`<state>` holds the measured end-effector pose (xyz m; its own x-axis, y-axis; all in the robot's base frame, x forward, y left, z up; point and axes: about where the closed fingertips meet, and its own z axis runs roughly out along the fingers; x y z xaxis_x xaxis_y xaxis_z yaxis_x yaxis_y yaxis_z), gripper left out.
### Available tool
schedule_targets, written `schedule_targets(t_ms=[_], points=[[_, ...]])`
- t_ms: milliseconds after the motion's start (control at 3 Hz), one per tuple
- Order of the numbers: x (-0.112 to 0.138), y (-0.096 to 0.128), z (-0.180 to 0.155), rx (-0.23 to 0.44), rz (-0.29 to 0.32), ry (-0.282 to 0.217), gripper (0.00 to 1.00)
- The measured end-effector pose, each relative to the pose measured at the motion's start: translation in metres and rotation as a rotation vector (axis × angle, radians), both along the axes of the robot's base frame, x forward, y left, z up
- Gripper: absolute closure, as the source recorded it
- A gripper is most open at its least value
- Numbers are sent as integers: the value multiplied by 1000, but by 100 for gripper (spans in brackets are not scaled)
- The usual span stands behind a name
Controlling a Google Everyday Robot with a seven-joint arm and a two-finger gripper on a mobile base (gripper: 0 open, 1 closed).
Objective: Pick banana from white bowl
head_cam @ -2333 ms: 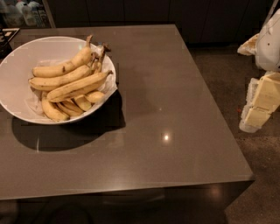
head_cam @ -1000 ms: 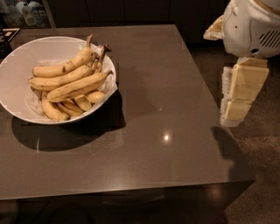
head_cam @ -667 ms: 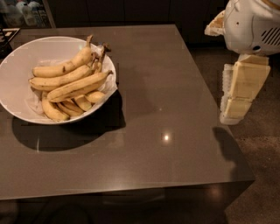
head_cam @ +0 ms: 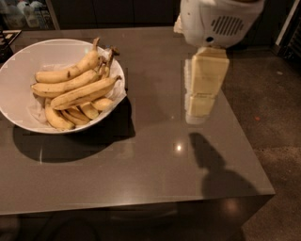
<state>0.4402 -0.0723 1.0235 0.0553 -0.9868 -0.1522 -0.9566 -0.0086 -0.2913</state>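
Note:
The white bowl [head_cam: 19, 66] stands at the left of the dark table, holding several bananas on a white liner. The banana [head_cam: 84, 92], long and gently curved with a dark stem tip at its right end, lies across the middle of the pile on top of some short ones. A speckled long banana [head_cam: 70, 71] with an upturned stem lies behind it. My gripper [head_cam: 201, 108] hangs cream-coloured below its white wrist housing [head_cam: 218, 21], above the table's right half, well right of the bowl and apart from it. It holds nothing.
The dark grey table [head_cam: 141, 164] ends at the right about a hand's width past the gripper and at the front near the bottom of the view. Speckled floor [head_cam: 268, 108] lies to the right. Dark cabinets [head_cam: 117, 12] run along the back.
The gripper has come in from the right edge of the view, leftward over the table toward the bowl. The bowl and bananas have not moved.

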Motion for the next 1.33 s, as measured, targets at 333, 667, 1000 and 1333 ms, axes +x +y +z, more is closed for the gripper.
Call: schedule_targets(t_ms=[333, 667, 1000, 1333], points=[[19, 43, -13, -41, 35, 47, 0], [23, 54, -7, -19, 48, 13, 0], [40, 80, -6, 4, 35, -8, 0], [64, 111, -7, -22, 31, -15, 0]])
